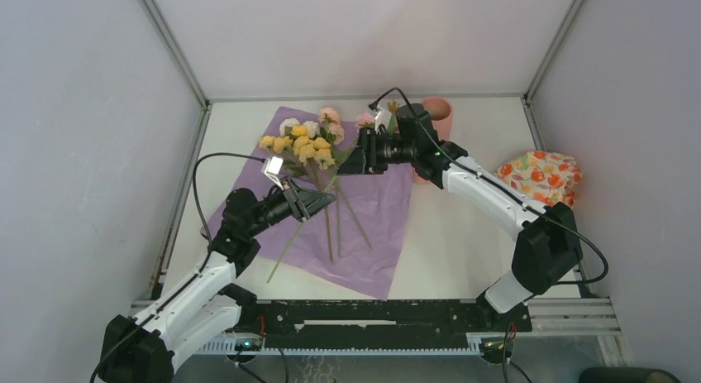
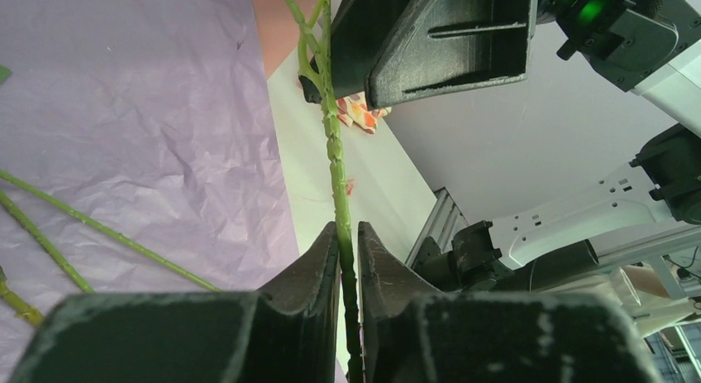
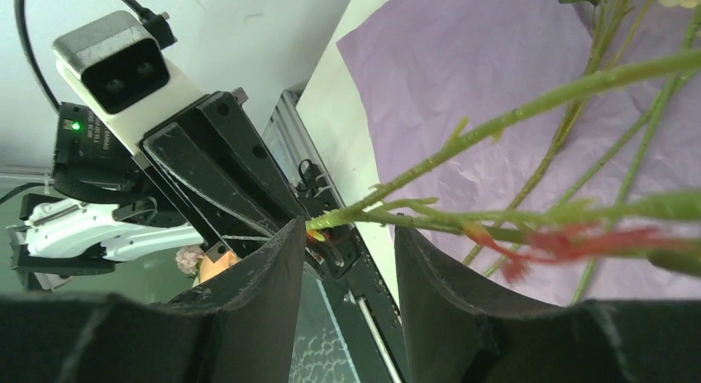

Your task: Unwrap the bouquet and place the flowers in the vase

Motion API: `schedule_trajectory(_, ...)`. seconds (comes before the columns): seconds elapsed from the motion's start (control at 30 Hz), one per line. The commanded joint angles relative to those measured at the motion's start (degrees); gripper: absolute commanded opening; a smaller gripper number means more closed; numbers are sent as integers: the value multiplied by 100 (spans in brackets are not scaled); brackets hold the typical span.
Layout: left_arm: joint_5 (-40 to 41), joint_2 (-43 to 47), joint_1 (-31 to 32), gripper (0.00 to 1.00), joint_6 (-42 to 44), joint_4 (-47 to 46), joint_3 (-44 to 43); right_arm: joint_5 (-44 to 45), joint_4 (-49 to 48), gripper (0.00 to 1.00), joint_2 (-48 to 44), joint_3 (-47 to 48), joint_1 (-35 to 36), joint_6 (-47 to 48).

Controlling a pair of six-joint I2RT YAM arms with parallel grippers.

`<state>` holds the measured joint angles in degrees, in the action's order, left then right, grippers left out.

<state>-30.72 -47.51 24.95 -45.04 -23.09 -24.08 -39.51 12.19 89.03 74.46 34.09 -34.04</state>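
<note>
While our left jaws clenched one flower stem (image 2: 335,151), it ran straight across in front of the gaping right jaws, nearer the vase (image 1: 439,109).

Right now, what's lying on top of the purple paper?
Loose flowers, heads at the far end, stems fanned nearward. The left fingers pinch one stem. The left arm and right arm cover parts of the purple paper, hiding whatever lies beneath.
</note>
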Motion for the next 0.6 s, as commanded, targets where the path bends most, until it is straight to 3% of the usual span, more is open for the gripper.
schedule_trajectory(0.0, -159, 75, 61, 18, -21, -366, 139, -265, -739, 52, 57, 245, -16, -349)
schedule_trajectory(0.23, -191, 155, 174, 18, -183, -668, 253, -316, -1152, 44, 329, 249, 10, -652)
schedule_trajectory(0.43, -332, 147, 292, 19, -198, -843, 234, -347, -1554, 27, 522, 245, 19, -859)
schedule_trajectory(0.57, -390, 42, 489, 20, -186, -982, 168, -381, -1701, 27, 654, 245, 27, -988)
